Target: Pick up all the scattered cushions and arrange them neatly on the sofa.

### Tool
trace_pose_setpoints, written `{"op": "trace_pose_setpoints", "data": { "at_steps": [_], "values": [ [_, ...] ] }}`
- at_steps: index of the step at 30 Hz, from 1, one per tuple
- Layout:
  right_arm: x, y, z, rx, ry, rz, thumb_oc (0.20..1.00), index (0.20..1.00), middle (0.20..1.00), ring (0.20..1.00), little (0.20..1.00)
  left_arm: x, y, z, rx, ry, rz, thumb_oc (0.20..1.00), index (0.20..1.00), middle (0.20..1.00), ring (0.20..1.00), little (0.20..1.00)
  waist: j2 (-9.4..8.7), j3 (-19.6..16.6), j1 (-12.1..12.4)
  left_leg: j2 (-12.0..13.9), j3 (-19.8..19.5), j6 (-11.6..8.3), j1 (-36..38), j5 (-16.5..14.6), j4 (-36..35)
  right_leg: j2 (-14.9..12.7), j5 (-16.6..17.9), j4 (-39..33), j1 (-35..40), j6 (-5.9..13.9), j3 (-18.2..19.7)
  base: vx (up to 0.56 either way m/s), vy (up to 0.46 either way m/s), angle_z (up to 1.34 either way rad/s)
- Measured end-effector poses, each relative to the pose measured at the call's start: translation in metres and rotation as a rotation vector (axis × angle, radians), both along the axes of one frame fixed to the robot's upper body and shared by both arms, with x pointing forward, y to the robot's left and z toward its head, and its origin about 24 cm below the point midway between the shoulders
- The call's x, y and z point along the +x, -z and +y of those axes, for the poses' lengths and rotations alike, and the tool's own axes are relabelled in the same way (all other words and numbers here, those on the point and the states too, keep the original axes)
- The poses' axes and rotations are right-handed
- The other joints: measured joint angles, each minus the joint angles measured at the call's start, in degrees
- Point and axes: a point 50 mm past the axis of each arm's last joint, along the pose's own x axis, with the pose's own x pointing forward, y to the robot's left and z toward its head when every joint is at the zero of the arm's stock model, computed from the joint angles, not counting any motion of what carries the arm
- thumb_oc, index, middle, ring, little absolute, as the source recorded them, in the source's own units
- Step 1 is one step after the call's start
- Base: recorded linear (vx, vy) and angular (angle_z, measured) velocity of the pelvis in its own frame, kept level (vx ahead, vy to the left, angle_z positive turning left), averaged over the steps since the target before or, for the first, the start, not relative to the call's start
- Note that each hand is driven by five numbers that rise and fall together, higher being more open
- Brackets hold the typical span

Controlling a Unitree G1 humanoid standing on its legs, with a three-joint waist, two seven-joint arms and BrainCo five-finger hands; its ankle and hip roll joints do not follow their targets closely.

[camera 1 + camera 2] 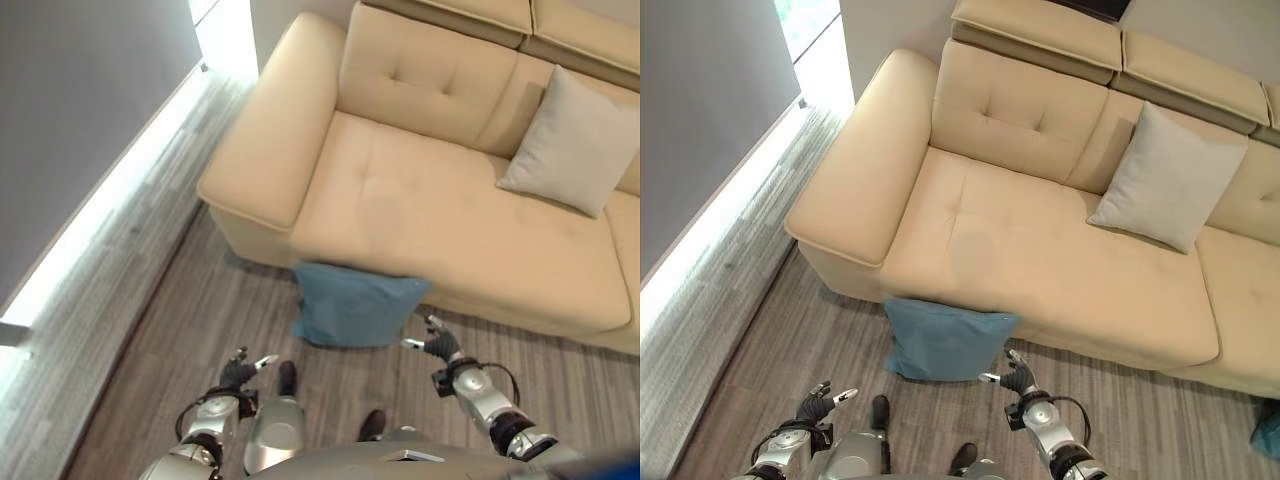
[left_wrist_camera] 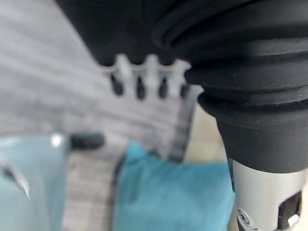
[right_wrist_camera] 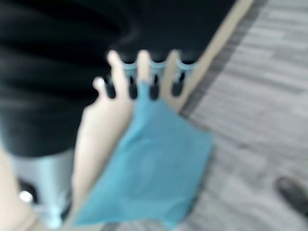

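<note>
The blue cushion (image 1: 355, 305) stands on the wood floor (image 1: 180, 330), leaning against the front of the beige sofa (image 1: 430, 210), and it sits between the 2 hands, a little ahead of both. The right hand (image 1: 436, 342) hovers just beside the cushion's lower right corner, fingers spread loose, gripping nothing and not touching the fabric. The left hand (image 1: 240, 370) hangs lower down to the cushion's left, well apart from it, fingers relaxed and empty too. Up on the sofa seat, 1 grey cushion (image 1: 570, 140) leans upright against the backrest, towards the right.
</note>
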Motion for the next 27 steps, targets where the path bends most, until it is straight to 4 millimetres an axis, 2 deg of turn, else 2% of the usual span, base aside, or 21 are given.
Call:
{"op": "trace_pose_setpoints", "data": {
  "at_steps": [1,3,5,6,10,14,15,16,18,19,20,24,27],
  "values": [
    [0.004,-0.003,0.002,0.001,-0.007,-0.015,1.000,1.000,1.000,1.000,1.000,-0.003,0.001,0.001,0.001,-0.005,0.009,1.000,1.000,1.000,1.000,1.000,0.74,0.2,-0.5,-0.4,0.4,0.57,1.0,-0.6,0.0,-1.7,0.1,5.1,-1.7,0.70,1.0,0.10,0.178,-0.33],
    [-0.002,0.001,0.001,0.000,-0.006,0.005,1.000,1.000,1.000,1.000,1.000,-0.002,0.000,0.004,0.009,-0.007,0.004,1.000,1.000,1.000,1.000,1.000,0.83,0.2,-0.5,-1.4,0.6,1.79,2.5,-1.7,0.1,-4.3,1.2,11.8,-4.2,2.90,1.1,0.10,0.133,-0.03],
    [-0.003,0.001,0.002,0.006,-0.006,0.003,1.000,1.000,1.000,1.000,1.000,-0.001,-0.002,0.009,0.021,-0.007,0.001,1.000,1.000,1.000,1.000,1.000,1.06,0.3,-0.6,-1.8,0.3,2.20,2.7,-2.1,-0.3,-3.7,-0.5,13.4,-6.1,5.21,4.5,0.10,0.053,0.10],
    [-0.004,0.001,0.003,0.010,-0.007,0.001,1.000,1.000,1.000,1.000,1.000,-0.003,-0.002,0.012,0.029,-0.008,0.005,1.000,1.000,1.000,1.000,1.000,0.67,0.1,-0.5,-2.3,0.4,2.23,3.0,-2.0,-0.9,-3.5,-0.7,11.4,-6.4,5.54,5.1,0.08,-0.009,0.12],
    [0.007,-0.008,0.007,0.020,-0.021,-0.045,1.000,1.000,1.000,1.000,1.000,-0.010,-0.001,0.016,0.042,-0.009,0.023,1.000,1.000,1.000,1.000,1.000,0.51,0.0,0.1,-3.2,1.3,1.99,2.9,-2.2,-1.1,-3.4,-0.1,-0.8,-6.7,5.36,4.1,0.04,-0.047,-0.03],
    [0.007,-0.009,0.007,0.024,-0.019,-0.053,1.000,1.000,1.000,1.000,1.000,-0.004,-0.008,0.016,0.040,0.007,-0.042,1.000,1.000,1.000,1.000,1.000,-0.34,0.1,0.6,-3.8,0.7,1.23,2.5,-2.6,-0.3,-2.9,4.4,-3.5,-6.8,4.63,4.3,-0.01,-0.089,0.09],
    [0.005,-0.007,0.006,0.023,-0.017,-0.048,1.000,1.000,1.000,1.000,1.000,0.000,-0.010,0.015,0.037,0.008,-0.066,1.000,1.000,1.000,1.000,1.000,-0.79,0.1,1.1,-4.2,0.3,0.70,1.7,-2.9,0.5,-2.8,3.7,-4.8,-6.8,3.14,3.6,-0.07,-0.130,0.10],
    [0.008,-0.009,0.001,0.009,-0.009,-0.059,1.000,1.000,1.000,1.000,1.000,0.012,-0.016,0.009,0.012,-0.008,-0.135,1.000,1.000,1.000,1.000,1.000,-0.28,0.7,1.3,-2.8,-0.7,-0.27,-1.5,-3.4,3.2,-0.8,4.3,-7.8,-6.8,1.66,3.1,-0.15,-0.155,0.15],
    [0.010,-0.012,-0.002,-0.005,0.006,-0.073,1.000,1.000,1.000,1.000,1.000,0.022,-0.020,0.005,0.007,-0.021,-0.167,1.000,1.000,1.000,1.000,1.000,0.64,1.9,1.1,-1.0,-2.0,-0.65,-4.3,-3.2,5.5,0.9,4.8,-8.9,-7.4,0.93,1.6,-0.15,-0.125,0.23],
    [0.020,-0.019,-0.009,-0.023,0.020,-0.111,1.000,1.000,1.000,1.000,1.000,0.047,-0.033,-0.002,-0.012,-0.021,-0.262,1.000,1.000,1.000,1.000,1.000,0.90,4.6,1.1,0.0,-4.0,-1.58,-8.3,-3.1,7.7,2.3,5.0,-9.1,-9.6,-0.41,0.6,-0.15,-0.101,0.24],
    [0.025,-0.023,-0.011,-0.033,0.024,-0.128,1.000,1.000,1.000,1.000,1.000,0.057,-0.038,-0.004,-0.014,-0.014,-0.289,1.000,1.000,1.000,1.000,1.000,1.04,5.6,1.1,0.6,-4.4,-1.89,-9.8,-2.7,8.2,2.8,5.1,-8.8,-10.8,-0.71,0.3,-0.19,-0.116,0.23],
    [0.058,-0.050,-0.021,-0.075,0.064,-0.247,1.000,1.000,1.000,1.000,1.000,0.099,-0.063,-0.016,-0.015,0.043,-0.402,1.000,1.000,1.000,1.000,1.000,1.63,10.8,0.4,1.6,-5.8,-2.59,-15.8,-1.5,9.9,2.8,4.3,-5.8,-16.7,-2.21,-0.6,-0.10,-0.044,0.10],
    [0.090,-0.080,-0.024,-0.094,0.099,-0.361,1.000,1.000,1.000,1.000,1.000,0.129,-0.089,-0.020,-0.020,0.019,-0.514,1.000,1.000,1.000,1.000,1.000,1.72,14.4,-0.4,2.2,-6.1,-2.84,-20.6,-0.8,11.0,2.3,3.9,-2.8,-22.3,-2.93,-0.4,-0.08,0.005,0.02]
  ]
}}
